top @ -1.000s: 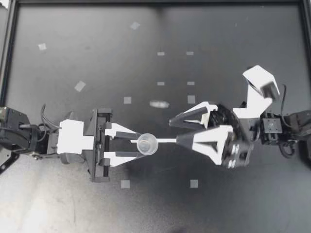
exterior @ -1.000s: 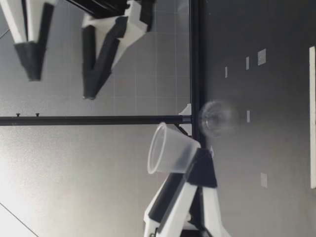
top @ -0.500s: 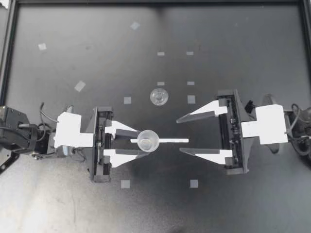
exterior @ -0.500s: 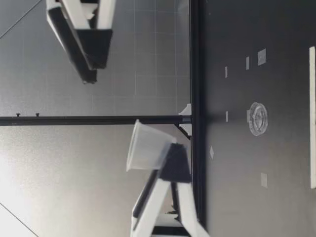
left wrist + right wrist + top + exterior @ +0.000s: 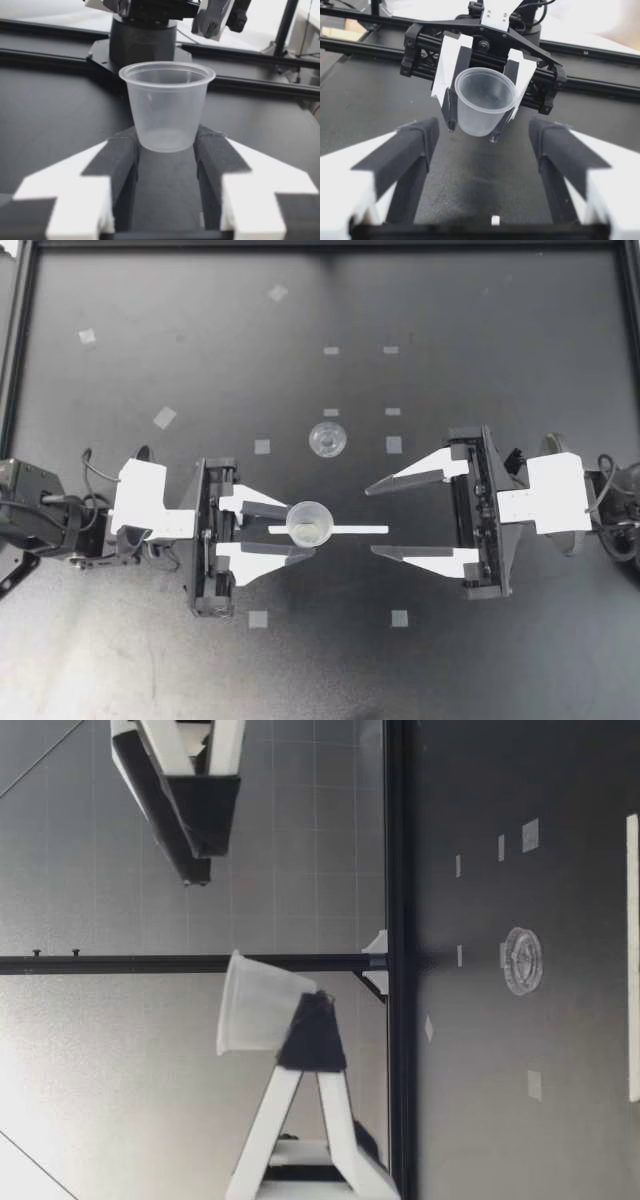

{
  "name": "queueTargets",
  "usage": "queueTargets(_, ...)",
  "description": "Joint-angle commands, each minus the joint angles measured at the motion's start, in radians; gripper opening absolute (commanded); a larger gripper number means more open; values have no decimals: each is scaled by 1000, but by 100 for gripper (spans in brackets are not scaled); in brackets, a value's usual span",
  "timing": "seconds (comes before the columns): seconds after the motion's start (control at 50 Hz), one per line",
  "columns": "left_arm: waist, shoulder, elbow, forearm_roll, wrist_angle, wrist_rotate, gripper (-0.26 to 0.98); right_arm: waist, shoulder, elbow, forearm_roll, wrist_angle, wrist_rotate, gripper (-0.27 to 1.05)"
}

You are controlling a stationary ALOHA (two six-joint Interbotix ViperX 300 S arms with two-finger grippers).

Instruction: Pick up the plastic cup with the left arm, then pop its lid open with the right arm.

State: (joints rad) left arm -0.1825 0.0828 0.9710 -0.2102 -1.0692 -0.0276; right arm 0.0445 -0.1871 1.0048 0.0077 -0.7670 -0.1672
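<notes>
Both arms: facing each other over table (image 5: 480, 320).
Left gripper (image 5: 297, 531): pinched on base of cup (image 5: 309, 523), raised off table, nearly upright; best held level, squeeze gentle on thin wall.
Lid (image 5: 327, 438): flat on table, beyond cup.
Right gripper (image 5: 371, 520): spread wide, holding nothing.

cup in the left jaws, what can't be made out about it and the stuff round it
1. Base of the cup: in the low view the dark tip of the left jaws covers it.
2. Clear lid on the table: too small in the top and low views to tell which face is up.
3. Right jaws: cut off by the edge in the low view, only the tips show.
</notes>
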Motion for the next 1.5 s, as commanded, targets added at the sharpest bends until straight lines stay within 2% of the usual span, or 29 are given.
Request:
queueTargets(0.0, 0, -15, -20, -3, -12, -3, 14, -5, -6, -14, 0, -9, 2, 76)
queueTargets(1.48, 0, -11, -26, -3, -6, -5, 14, 2, 15, -17, 0, -9, 3, 76)
